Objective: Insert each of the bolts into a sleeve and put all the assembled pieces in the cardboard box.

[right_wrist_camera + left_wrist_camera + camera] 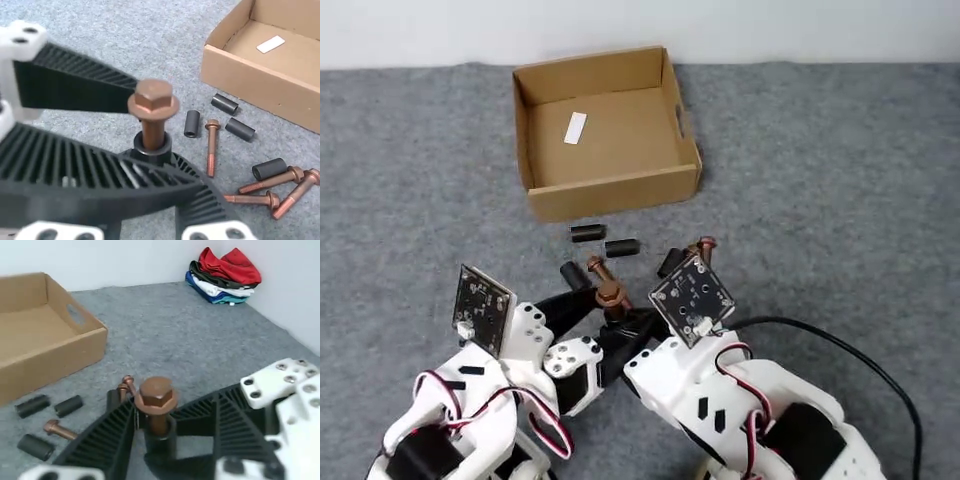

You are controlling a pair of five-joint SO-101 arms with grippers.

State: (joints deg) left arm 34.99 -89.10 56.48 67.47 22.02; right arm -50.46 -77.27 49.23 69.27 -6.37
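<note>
The right gripper (152, 167) is clamping a sleeve (150, 145) upright so its bore faces up, while the left gripper (150, 422) is open around the bolt (156, 396), which is standing half-seated in it. Spare sleeves (621, 246) are lying on the table in front of the cardboard box (610, 192).

You've a copper hex-head bolt (151, 107) upright, part-seated in a black cylindrical sleeve (150, 146). Spare bolts (211, 147), spare sleeves (192, 123) loose mid-table; brown cardboard box (610, 195) open at far edge.

The tabletop (840, 150) is covered in grey carpet and meets a white wall (770, 30) at its far edge. Folded clothes (223, 276), red on top of white and blue, lie piled against the wall in a corner.
</note>
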